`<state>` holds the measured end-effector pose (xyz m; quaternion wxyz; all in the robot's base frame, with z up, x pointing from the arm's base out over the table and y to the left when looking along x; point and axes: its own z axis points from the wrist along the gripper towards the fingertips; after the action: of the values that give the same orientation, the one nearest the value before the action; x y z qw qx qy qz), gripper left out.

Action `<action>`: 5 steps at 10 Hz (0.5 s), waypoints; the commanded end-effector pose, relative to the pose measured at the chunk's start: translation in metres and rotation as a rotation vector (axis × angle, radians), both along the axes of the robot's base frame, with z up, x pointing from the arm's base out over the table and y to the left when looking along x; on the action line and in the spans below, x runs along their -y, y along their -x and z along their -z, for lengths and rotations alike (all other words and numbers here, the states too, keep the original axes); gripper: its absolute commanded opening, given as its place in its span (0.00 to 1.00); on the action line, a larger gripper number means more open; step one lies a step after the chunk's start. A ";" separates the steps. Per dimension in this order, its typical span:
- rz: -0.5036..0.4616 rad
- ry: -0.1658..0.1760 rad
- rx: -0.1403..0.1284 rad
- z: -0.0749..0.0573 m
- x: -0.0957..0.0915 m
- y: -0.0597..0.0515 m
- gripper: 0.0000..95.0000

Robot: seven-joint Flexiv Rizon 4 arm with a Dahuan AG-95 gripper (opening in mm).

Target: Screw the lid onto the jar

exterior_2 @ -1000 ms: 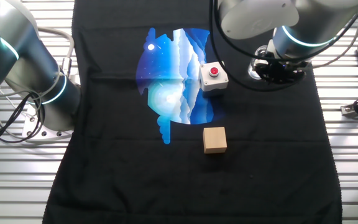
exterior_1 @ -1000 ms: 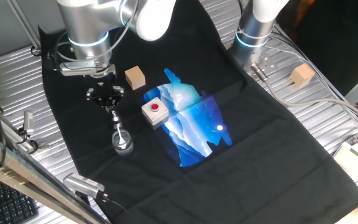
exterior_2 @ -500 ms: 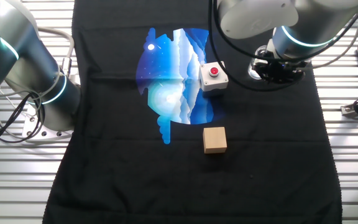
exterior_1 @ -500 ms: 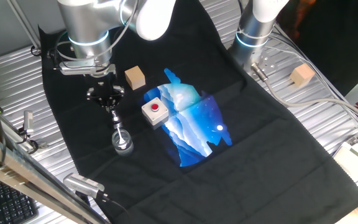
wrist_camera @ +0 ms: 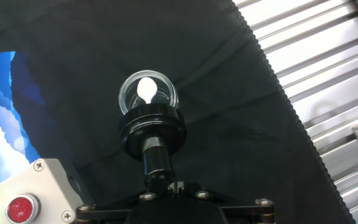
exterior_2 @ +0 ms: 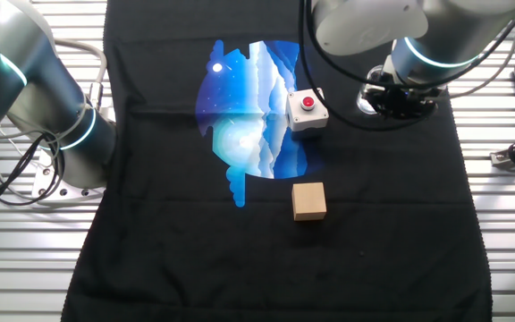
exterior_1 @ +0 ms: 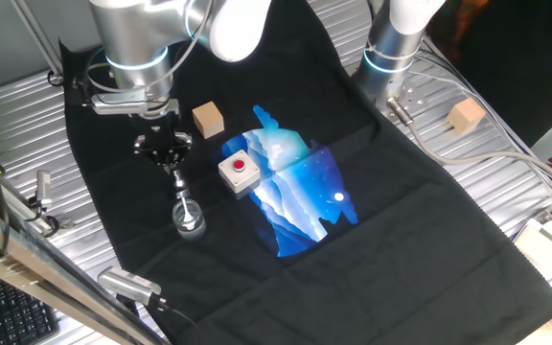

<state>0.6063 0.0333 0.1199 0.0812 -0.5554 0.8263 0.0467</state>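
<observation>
Standing upright on the black cloth (exterior_1: 401, 220), the jar (exterior_1: 189, 218) sits open-mouthed just below the gripper (wrist_camera: 153, 132). Black lid (wrist_camera: 152, 127) hangs at the tool tip, overlapping the jar's near rim; finger spread cannot be told. Red-button box (exterior_1: 239, 172) and wooden cube (exterior_1: 208, 120) nearby. No change from earlier frames.
</observation>
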 end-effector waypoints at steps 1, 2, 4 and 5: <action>0.003 -0.001 0.000 0.000 -0.001 0.000 0.00; 0.010 -0.002 -0.003 -0.001 -0.002 0.000 0.00; 0.014 -0.003 -0.005 -0.003 -0.004 -0.002 0.00; 0.017 -0.001 -0.006 -0.004 -0.006 -0.003 0.00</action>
<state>0.6097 0.0407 0.1249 0.0785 -0.5477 0.8316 0.0489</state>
